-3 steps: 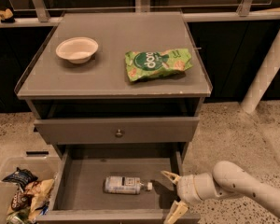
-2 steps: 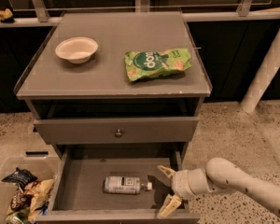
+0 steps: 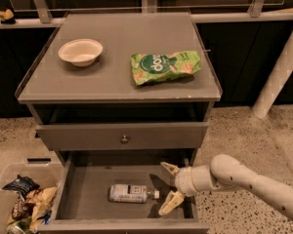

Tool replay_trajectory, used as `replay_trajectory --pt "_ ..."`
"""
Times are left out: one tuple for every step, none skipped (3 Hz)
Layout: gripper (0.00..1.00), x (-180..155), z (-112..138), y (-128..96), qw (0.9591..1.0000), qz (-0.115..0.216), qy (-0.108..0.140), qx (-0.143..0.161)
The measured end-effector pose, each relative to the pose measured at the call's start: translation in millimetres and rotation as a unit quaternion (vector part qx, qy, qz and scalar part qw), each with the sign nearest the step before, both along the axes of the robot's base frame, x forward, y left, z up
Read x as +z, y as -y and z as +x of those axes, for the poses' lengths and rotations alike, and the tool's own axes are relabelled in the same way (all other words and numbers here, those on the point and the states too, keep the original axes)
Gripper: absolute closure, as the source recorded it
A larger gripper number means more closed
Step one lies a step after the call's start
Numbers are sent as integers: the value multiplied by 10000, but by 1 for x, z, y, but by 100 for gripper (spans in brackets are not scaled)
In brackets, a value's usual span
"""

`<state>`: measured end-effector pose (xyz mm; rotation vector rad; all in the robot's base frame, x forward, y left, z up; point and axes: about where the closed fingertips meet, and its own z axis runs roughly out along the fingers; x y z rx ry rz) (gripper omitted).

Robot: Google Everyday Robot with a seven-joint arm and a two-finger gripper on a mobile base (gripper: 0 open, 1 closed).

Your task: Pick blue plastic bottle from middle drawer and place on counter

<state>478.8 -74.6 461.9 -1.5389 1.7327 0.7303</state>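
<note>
The blue plastic bottle lies on its side on the floor of the open middle drawer, its white cap pointing right. My gripper is inside the drawer just right of the cap, open, with one finger above and one below and nothing between them. The counter above bears a white bowl and a green snack bag.
A white bowl stands at the counter's left and a green snack bag lies at its right. The closed upper drawer front with a round knob overhangs the open drawer. A clear bin of snack packets sits on the floor at left.
My gripper has moved left inside the drawer, closer to the bottle's cap. The bottle has not moved.
</note>
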Motion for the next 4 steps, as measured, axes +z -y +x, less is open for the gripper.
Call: replay_trajectory --pt "0 -12 9 -16 9997 -213 46 -104" --pt "0 -12 33 -50 9985 -391 246 -292" --pt "0 -12 33 -50 9985 -391 243 -288" --pt "0 -32 35 -74 9990 -370 147 -188"
